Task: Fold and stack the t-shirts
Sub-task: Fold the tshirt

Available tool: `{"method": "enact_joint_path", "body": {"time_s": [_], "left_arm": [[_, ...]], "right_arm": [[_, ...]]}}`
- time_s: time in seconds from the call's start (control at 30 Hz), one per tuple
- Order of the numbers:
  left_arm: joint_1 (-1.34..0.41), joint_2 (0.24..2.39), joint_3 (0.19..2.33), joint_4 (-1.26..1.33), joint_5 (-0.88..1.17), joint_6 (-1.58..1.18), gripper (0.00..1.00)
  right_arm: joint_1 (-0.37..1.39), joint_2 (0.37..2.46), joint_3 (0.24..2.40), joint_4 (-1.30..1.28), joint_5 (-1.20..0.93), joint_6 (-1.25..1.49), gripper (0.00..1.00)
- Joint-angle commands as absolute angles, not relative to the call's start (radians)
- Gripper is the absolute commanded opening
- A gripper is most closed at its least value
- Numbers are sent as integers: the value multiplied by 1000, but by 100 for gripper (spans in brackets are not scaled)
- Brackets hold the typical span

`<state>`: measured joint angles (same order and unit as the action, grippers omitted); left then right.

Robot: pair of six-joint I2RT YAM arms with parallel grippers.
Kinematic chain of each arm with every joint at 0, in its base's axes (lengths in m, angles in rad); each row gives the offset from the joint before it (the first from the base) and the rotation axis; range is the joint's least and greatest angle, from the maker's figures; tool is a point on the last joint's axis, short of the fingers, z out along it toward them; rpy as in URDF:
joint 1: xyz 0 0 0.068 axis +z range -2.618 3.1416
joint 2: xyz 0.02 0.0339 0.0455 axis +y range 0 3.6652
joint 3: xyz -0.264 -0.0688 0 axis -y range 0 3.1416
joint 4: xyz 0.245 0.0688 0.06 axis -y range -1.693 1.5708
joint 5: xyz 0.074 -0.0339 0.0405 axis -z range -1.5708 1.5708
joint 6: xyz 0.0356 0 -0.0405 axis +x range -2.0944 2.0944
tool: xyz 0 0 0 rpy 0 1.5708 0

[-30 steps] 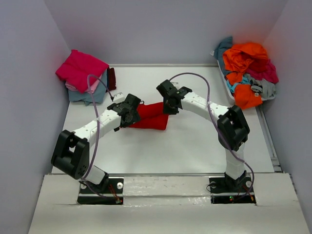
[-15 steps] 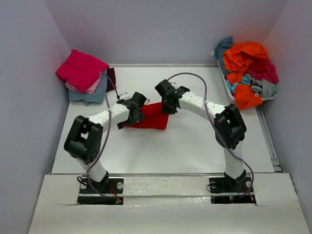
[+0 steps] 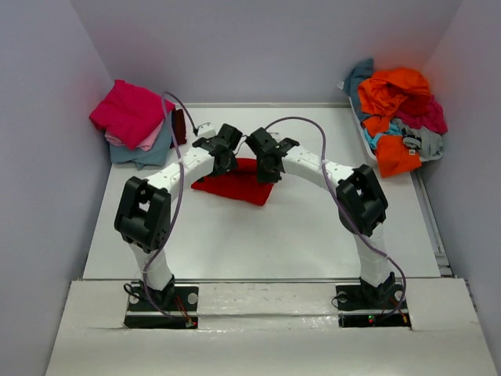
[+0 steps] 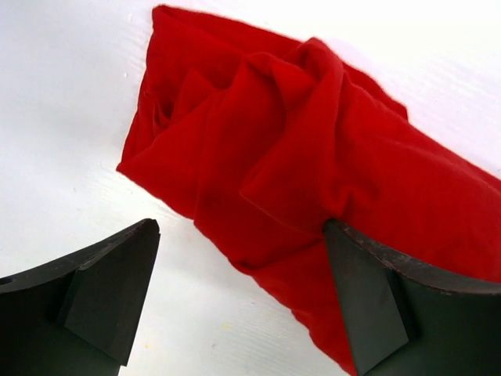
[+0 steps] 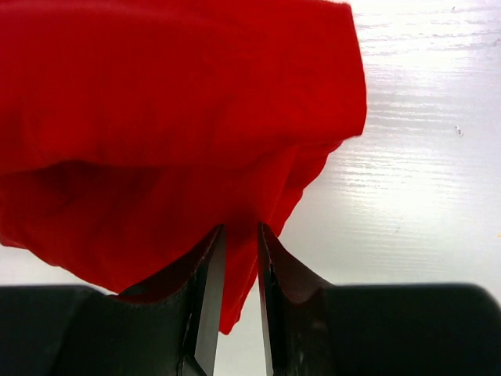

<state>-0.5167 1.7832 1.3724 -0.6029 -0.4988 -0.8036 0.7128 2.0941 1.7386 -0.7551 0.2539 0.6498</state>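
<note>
One bright red cloth t-shirt (image 3: 235, 184) lies as a loose, rumpled, partly folded bundle near the middle of the white table (image 3: 313, 235). The left gripper (image 4: 239, 235) hangs close over the bundle's left end, its jaws spread wide with nothing between them. The right gripper (image 5: 235, 274) has its jaws drawn almost together, holding nothing, just over the red cloth at the bundle's right end. A stack of folded shirts (image 3: 131, 113), magenta on top, sits at the far left corner. A heap of crumpled shirts (image 3: 395, 94), mostly orange, lies at the far right.
</note>
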Motion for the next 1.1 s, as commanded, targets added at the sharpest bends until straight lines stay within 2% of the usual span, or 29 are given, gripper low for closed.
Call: {"method": "enact_joint_path", "body": {"time_s": [0.0,0.37,0.7,0.87,1.07], "left_arm": [[-499,1831,1462,-643,-543,-781,99],[-457,1962,1635,-673,-534,-759,99],[-457,1867,1674,-680,-600,-759,99],[-457,1816,1638,-683,-606,-762,99],[-457,1747,1528,-666,-580,-762,99]], "right_arm": [[715,2079,1758,-750,253,634,29],[715,2057,1762,-756,264,623,29],[715,2089,1851,-785,268,620,29],[715,2103,1888,-794,288,586,30],[706,2218,2036,-825,314,565,30]]}}
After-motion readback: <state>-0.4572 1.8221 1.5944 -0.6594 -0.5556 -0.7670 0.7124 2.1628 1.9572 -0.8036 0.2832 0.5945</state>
